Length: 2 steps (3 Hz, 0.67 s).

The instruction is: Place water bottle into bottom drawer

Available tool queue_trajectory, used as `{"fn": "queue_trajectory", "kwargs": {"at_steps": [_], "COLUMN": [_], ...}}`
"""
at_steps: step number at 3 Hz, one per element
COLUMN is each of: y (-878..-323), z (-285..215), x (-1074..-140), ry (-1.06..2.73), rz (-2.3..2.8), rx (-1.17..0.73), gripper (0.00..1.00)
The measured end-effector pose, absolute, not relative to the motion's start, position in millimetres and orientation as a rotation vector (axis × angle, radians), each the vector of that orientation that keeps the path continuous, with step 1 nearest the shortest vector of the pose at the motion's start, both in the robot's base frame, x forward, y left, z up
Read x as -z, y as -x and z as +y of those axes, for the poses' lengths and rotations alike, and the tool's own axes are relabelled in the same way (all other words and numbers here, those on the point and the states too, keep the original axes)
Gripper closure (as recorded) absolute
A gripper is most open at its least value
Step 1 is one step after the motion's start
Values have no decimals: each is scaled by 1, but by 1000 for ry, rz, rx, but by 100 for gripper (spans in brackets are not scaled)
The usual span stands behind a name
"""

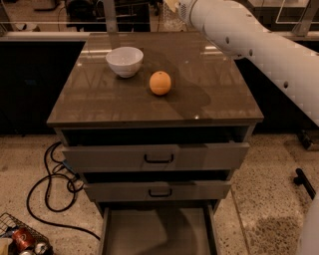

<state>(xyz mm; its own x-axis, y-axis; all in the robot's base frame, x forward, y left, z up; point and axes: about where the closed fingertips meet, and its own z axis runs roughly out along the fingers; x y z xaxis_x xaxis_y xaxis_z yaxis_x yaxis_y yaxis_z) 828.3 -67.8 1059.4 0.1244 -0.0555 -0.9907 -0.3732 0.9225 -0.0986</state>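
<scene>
Speckled floor, nearest: a black cable loops at the left, and a wire basket of red cans sits in the near-left corner. Both lie aside from the cabinet front.

Bottom drawer: pulled out furthest toward the near side, with its plain grey floor exposed. Its near end is cut off by the frame. Judged to stand open so that a load can come down into it from above.

Middle drawer and top drawer: black-handled fronts, each drawn out only slightly, so they step back and leave the lowest one uncovered.

Counter: a glossy brown top. An orange sits near centre. A white bowl sits just far-left of it, not touching.

Water bottle: a clear, ribbed-looking shape at the counter's far edge, just left of the arm's end. It is not in the drawer. It hangs above the counter.

Claw: at the far top edge beside the bottle, mostly cropped. It is clamped on the bottle.

White arm: reaches in from the right. The whole carry to the drawer is judged not yet done.
</scene>
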Motion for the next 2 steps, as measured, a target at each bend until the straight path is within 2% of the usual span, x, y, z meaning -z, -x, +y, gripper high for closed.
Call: {"fn": "queue_trajectory", "kwargs": {"at_steps": [2], "y": [-761], "z": [-82], "x": [-1061], "ry": [456], "rz": [1472], "rx": [-290], "gripper": [100]}}
